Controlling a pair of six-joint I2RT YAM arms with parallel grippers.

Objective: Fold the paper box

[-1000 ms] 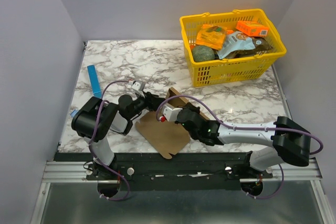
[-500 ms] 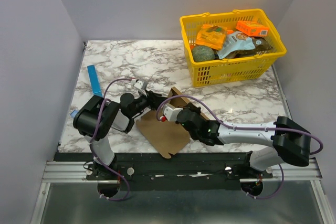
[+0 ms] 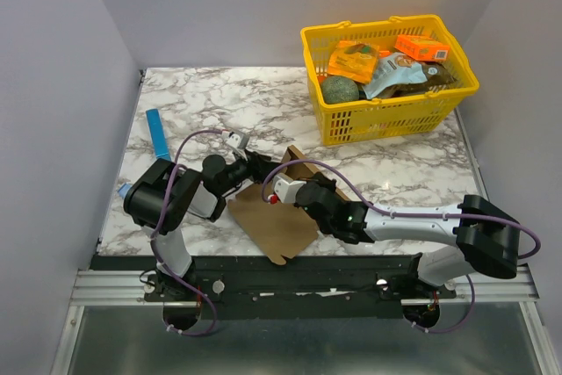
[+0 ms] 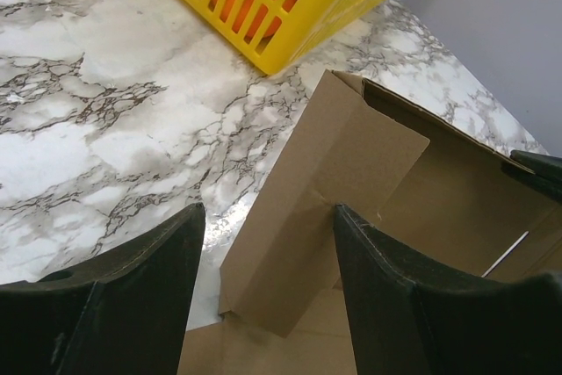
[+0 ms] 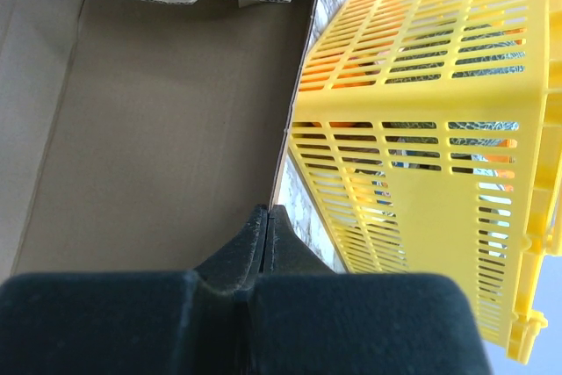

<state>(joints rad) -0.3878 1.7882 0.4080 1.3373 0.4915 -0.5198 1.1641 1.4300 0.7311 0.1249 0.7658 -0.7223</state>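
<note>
Lying at the near middle of the table (image 3: 219,103), between the two arms, the box (image 3: 274,221) is only partly folded. A broad brown panel rests flat on the marble, and its far side is raised into a wall. From the left wrist, a long narrow flap stands at the box's left end, creased down its length, with the open inside of the box behind it.

The right gripper (image 5: 268,217) reaches in from the right. Its jaws are pinched fully together, and the top edge of the box's right-hand wall runs straight into their tips, so it grips that wall. The box's inner faces spread out to the left of the grip.

The left gripper (image 4: 268,210) comes in low from the left with its jaws wide apart. They straddle the narrow flap without clamping it. Marble shows between the left finger (image 4: 149,296) and the flap, while the right finger overlaps the flap's edge, and I cannot tell whether it touches.

Beyond the box, at the far right of the table, sits a yellow basket (image 3: 395,125) filled with orange packets and other goods. It is near the raised wall but apart from it. A blue strip (image 3: 158,135) lies near the table's left edge, well apart from the box.
</note>
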